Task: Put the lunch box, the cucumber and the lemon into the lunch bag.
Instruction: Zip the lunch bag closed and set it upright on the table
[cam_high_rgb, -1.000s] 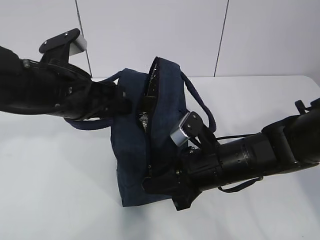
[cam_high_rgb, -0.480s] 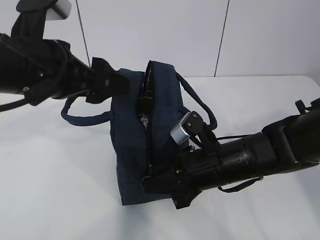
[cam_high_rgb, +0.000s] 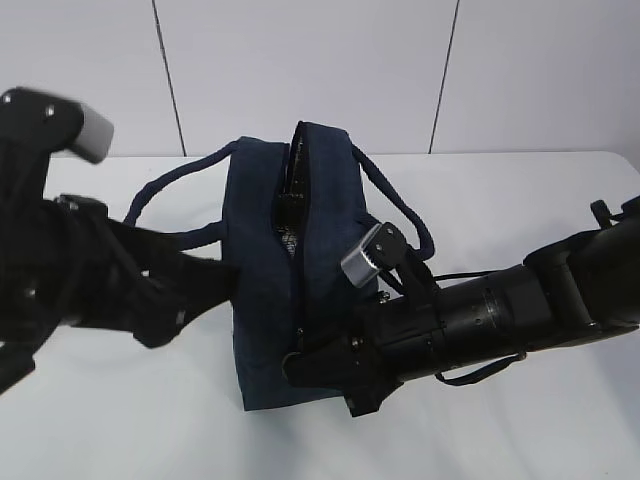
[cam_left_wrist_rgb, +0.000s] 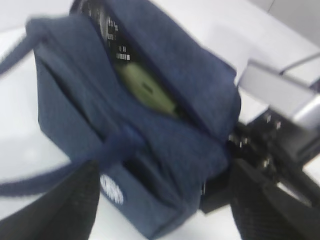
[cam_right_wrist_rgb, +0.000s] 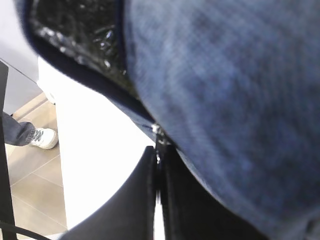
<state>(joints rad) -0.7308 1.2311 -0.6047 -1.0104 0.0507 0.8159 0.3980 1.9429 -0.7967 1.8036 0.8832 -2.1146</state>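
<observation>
Evidently the left end effector (cam_left_wrist_rgb: 160, 200) has let go and drawn back: a second ago it was up against the top of the lunch bag (cam_high_rgb: 290, 270), and now it stands raised and clear of it, fingers (cam_left_wrist_rgb: 65, 205) spread wide with nothing between them. The bag has settled more upright on the bench (cam_high_rgb: 520, 200). That reads as a drop-off completed. Through the open mouth, the left wrist view shows a pale green lid, judged to be the lunch box (cam_left_wrist_rgb: 145, 87), lying inside against the foil lining. Cucumber and lemon appear in no view; whether they are already inside cannot be told.

The right end effector (cam_right_wrist_rgb: 159, 165) is fully closed at the bag's zipper edge; it appears to pinch the fabric or pull there. A loose handle (cam_high_rgb: 175, 185) trails toward the left arm, a possible snag.
</observation>
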